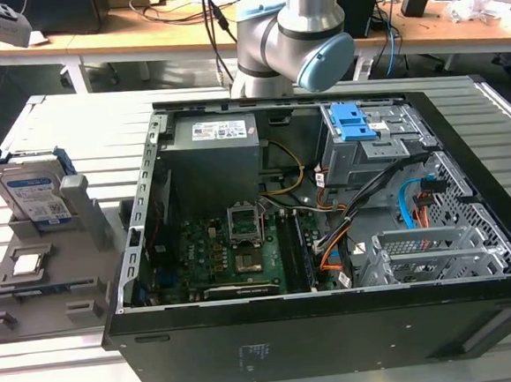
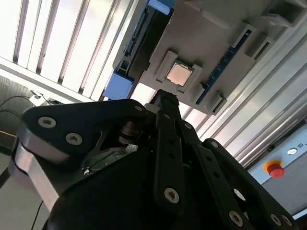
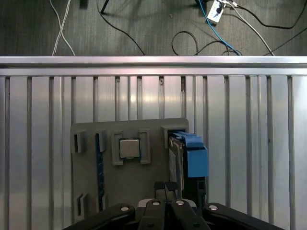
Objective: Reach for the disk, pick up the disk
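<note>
Fingers (image 3: pixel 160 189) of the black gripper (image 3: pixel 165 188) are pressed together with nothing between them, and in the first wrist view they hang clear of the rectangular silver metal disk with blue plastic side rails (image 3: pixel 194 160). That disk stands on edge in a slot of the grey plastic holder tray (image 1: pixel 33 292) at the exterior view's left. The tray lies beside the open black computer case (image 1: pixel 338 344) and has a small square silver processor chip (image 3: pixel 128 148) in a neighbouring pocket.

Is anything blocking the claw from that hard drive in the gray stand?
Nothing visible. In the first wrist view the gripper hangs over the gray holder, open space between it and the upright disk.
</note>
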